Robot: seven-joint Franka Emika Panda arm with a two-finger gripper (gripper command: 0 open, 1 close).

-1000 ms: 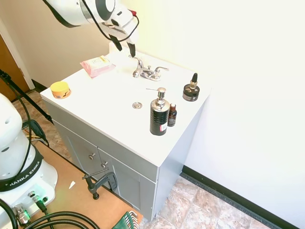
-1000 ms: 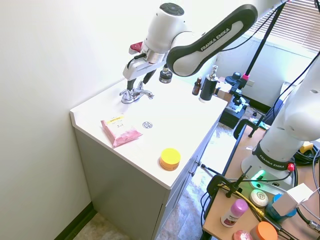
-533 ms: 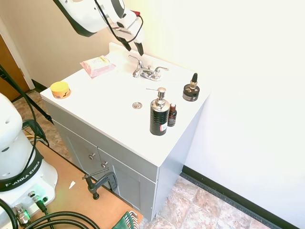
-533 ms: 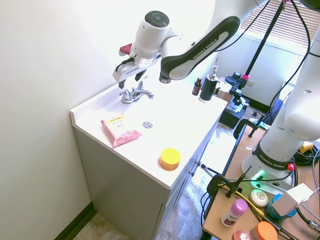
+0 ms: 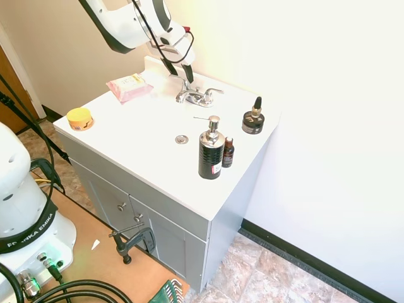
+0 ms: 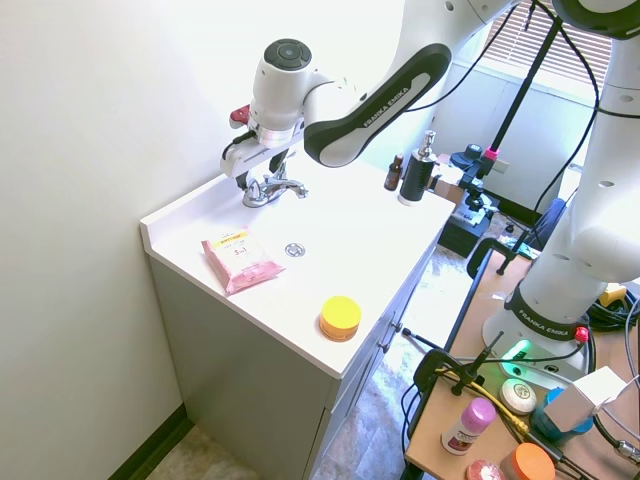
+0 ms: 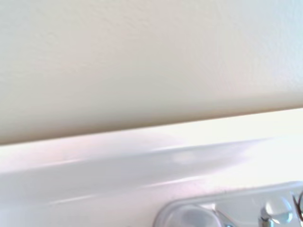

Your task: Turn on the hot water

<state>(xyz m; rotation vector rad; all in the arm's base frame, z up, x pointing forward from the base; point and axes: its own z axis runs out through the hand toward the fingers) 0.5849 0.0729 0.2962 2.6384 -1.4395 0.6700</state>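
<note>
Gripper (image 6: pixel 256 165), fingers parted, hangs just above the chrome faucet (image 6: pixel 271 188) at the vanity top's (image 6: pixel 380 240) back edge, close against the wall (image 6: pixel 110 110); open counter lies in front.

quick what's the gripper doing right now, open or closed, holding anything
Gripper: jaws open, holding nothing, hanging just above the small shiny chrome faucet at its handle on the wall-corner side; contact cannot be told.
</note>
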